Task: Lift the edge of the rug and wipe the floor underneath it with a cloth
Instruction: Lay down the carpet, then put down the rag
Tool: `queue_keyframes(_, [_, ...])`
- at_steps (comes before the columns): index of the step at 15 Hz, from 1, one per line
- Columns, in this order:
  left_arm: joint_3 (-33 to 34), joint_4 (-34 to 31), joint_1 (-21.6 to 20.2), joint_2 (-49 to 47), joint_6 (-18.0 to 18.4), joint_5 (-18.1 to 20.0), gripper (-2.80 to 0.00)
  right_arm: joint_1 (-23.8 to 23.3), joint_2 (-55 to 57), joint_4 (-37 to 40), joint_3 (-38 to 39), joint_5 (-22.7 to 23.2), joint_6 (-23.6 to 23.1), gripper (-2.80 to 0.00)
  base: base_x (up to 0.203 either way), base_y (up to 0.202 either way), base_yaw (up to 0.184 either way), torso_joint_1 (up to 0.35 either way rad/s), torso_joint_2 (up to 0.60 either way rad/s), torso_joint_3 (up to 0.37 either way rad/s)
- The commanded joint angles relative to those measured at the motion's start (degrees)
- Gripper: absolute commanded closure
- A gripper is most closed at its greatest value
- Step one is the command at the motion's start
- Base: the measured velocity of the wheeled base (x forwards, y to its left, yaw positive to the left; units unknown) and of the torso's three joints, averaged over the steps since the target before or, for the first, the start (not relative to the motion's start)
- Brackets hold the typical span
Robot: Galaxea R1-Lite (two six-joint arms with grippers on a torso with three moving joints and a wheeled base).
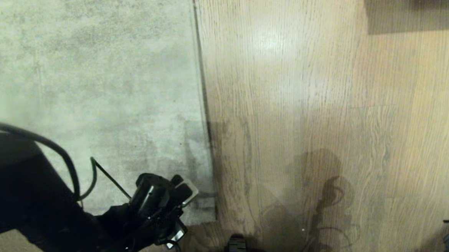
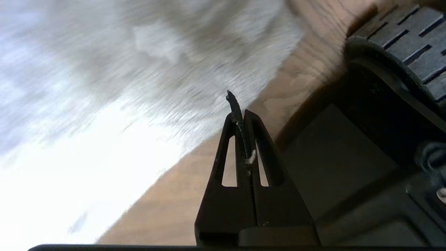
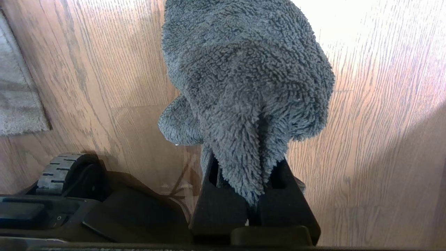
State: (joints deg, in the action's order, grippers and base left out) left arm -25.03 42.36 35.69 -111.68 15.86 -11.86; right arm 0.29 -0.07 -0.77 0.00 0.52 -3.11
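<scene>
Reaching in low from the near left, the left gripper point(image 2: 240, 115) hung with its jaws pressed together and empty above the near corner of the rug point(image 1: 88, 76), just beside the rug edge point(image 1: 204, 113). The right gripper point(image 3: 249, 195) was clamped on the cloth point(image 3: 244, 76), which hung over the floor point(image 1: 325, 108). The rug lay flat on the wood planks, and a base wheel point(image 1: 237, 249) stood near its corner.

The left claw point(image 2: 240, 115), fingers pressed together, hangs over the rug edge point(image 2: 223, 125) beside the floor point(image 2: 167, 205).
</scene>
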Motion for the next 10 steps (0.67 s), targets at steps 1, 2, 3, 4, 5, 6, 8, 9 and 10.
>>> queue_keyframes(1, [4.32, 0.26, -1.86, 10.03, -0.25, -0.19, 0.00, 0.06, 0.07, -0.02, 0.00, 0.00, -0.05, 0.00, 0.000, 0.000, 0.000, 0.000, 0.00, 0.000])
queue_keyframes(2, [6.27, 0.24, -3.09, 13.42, -0.38, -0.23, 0.00, -0.03, 0.07, -0.02, 0.00, 0.00, -0.05, 0.00, 0.000, 0.000, 0.000, 0.000, 0.00, 0.000])
queue_keyframes(3, [8.43, 0.22, -4.87, 17.01, -0.45, -0.21, 0.00, -0.03, 0.07, -0.02, 0.00, 0.00, -0.05, 0.00, 0.000, 0.000, 0.000, 0.000, 0.00, 0.000])
queue_keyframes(4, [10.61, 0.21, -7.20, 20.68, -0.49, -0.10, 0.00, 0.06, 0.07, -0.02, 0.00, 0.00, -0.05, 0.00, 0.000, 0.000, 0.000, 0.000, 0.00, 0.000])
queue_keyframes(5, [12.89, 0.21, -10.17, 24.53, -0.49, 0.06, 0.00, -0.03, 0.07, -0.02, 0.00, 0.02, 0.03, 0.00, 0.000, 0.000, 0.000, 0.000, 0.00, 0.000])
queue_keyframes(6, [14.89, 0.20, -12.93, 28.12, -0.48, 0.20, 0.00, 0.06, 0.07, -0.02, 0.00, 0.03, 0.03, 0.00, 0.000, 0.000, 0.000, 0.000, 0.00, 0.000])
queue_keyframes(8, [18.89, 0.02, -18.22, 35.42, -0.48, 0.39, 0.00, 0.01, 0.07, -0.02, 0.00, 0.00, 0.03, 0.00, 0.000, 0.000, 0.000, 0.000, 0.00, 0.000])
queue_keyframes(9, [20.45, -0.53, -20.05, 39.28, -0.50, 0.44, 0.00, 0.02, 0.07, -0.02, 0.00, 0.00, 0.03, 0.00, 0.000, 0.000, 0.000, 0.000, 0.00, 0.000])
queue_keyframes(10, [21.78, -1.84, -21.63, 43.99, -0.55, 0.47, 0.00, -0.03, 0.07, -0.02, 0.00, 0.09, 0.03, 0.00, 0.000, 0.000, 0.000, 0.000, 0.00, 0.000])
